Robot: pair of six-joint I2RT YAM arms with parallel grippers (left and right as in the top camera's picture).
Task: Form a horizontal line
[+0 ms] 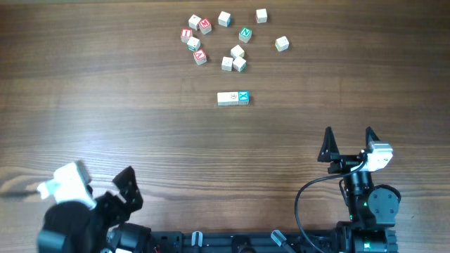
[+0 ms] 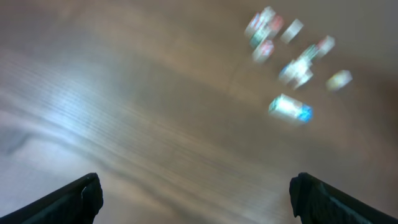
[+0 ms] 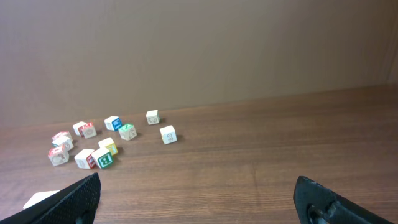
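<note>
The horizontal line (image 1: 233,98) is a short row of touching cubes in mid-table, pale beige with a cyan face at its right end. The left wrist view is blurred and shows the row (image 2: 290,107) far ahead to the right. In the right wrist view only a pale end of the row (image 3: 40,200) peeks past the left finger. My left gripper (image 1: 125,190) hangs high at the near left corner, open and empty (image 2: 196,193). My right gripper (image 1: 349,137) stands near the front right, fingers pointing away, open with bare wood between them (image 3: 196,193).
Several loose letter cubes (image 1: 225,42) with red and green faces lie scattered behind the row, also seen in the right wrist view as a cluster (image 3: 93,146) at the left. A brown wall (image 3: 199,50) rises behind the table.
</note>
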